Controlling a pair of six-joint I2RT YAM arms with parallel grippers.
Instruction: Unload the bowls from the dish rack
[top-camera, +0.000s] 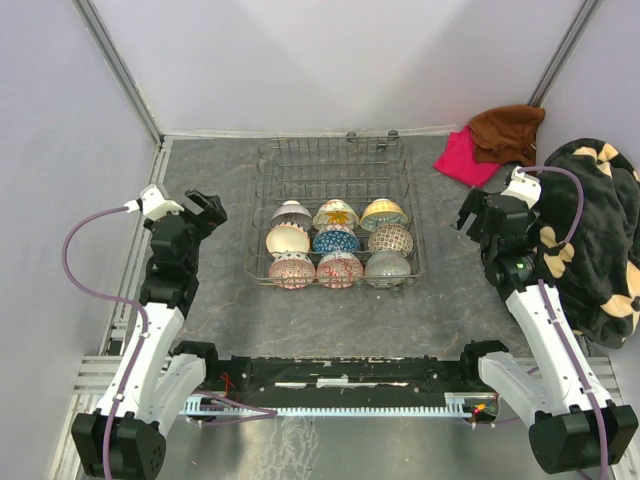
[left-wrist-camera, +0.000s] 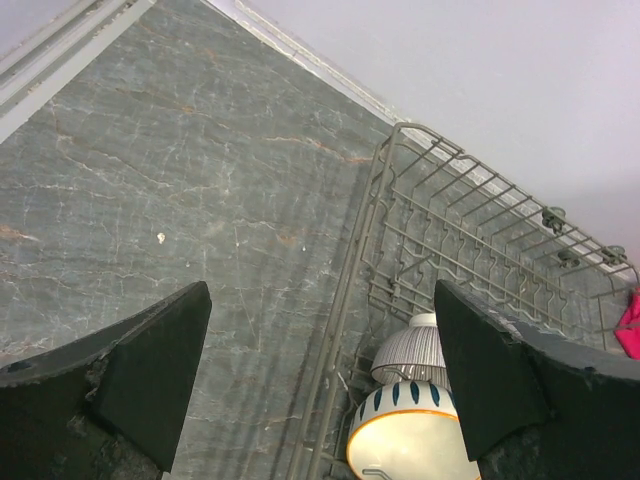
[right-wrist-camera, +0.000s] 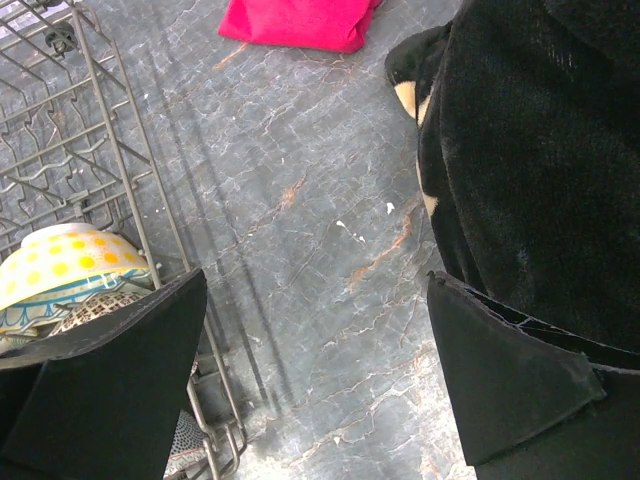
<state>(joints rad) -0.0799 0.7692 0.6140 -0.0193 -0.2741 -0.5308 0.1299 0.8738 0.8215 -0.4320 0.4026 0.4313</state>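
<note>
Nine bowls (top-camera: 337, 243) in the near half of the dish rack (top-camera: 330, 152), three rows of three; round glazed ceramic, tilted on edge, packed close together. Back row left to right: grey ribbed bowl (top-camera: 291, 212), floral bowl (top-camera: 335, 213), yellow-dotted bowl (top-camera: 383, 212); red patterned bowl (top-camera: 291, 270) at the near-left corner. Rack itself thin grey wire, rectangular, raised sides, rows of prongs; set mid-table on a grey veined stone-look table (top-camera: 220, 300). Left gripper (top-camera: 207, 208) just left of the rack, over bare tabletop; jaws spread wide, nothing between the matte black wedge-shaped fingers (left-wrist-camera: 150, 380). Right gripper (top-camera: 468, 215) just right of the rack, jaws equally wide, holding nothing; positioned between the rack's side wall and a black fleece blanket (top-camera: 590, 240) with cream patches. Pink cloth (top-camera: 465, 158) flat at the far right, brown cloth (top-camera: 508, 130) crumpled partly on top of it.
</note>
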